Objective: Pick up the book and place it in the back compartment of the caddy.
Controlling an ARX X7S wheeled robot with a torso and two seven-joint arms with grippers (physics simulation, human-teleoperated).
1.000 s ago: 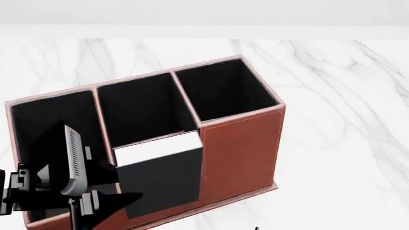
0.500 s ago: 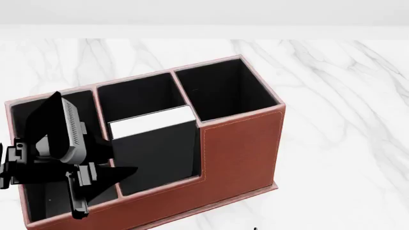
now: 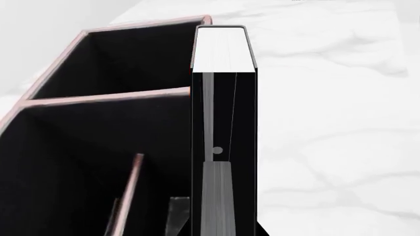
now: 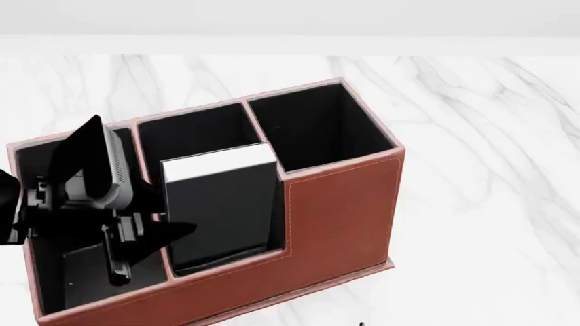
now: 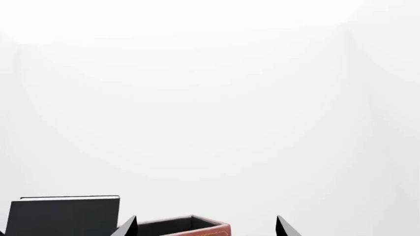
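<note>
The black book [image 4: 222, 217] with its white page block facing up stands upright in the middle of the red-brown caddy [image 4: 340, 210]. Its lower edge is hidden behind the stepped-down front wall. My left gripper [image 4: 168, 234] reaches in from the left over the caddy's left cell and is shut on the book. In the left wrist view the book [image 3: 223, 98] stands between the jaws of the left gripper [image 3: 220, 216], beside the caddy's black-lined cells [image 3: 98, 128]. My right gripper [image 5: 205, 228] is open and empty, away from the caddy [image 5: 190, 227]; the book [image 5: 62, 216] also shows there.
The caddy stands on a white marble tabletop [image 4: 480, 136] that stretches to the right and behind it. A pale wall runs along the back. The caddy's right back cell [image 4: 317, 125] and left cell [image 4: 54, 163] are open and black-lined.
The left gripper has lifted the book from in front of the caddy's front wall and carried it back over the low wall, into the middle of the caddy. The book now stands more upright.
</note>
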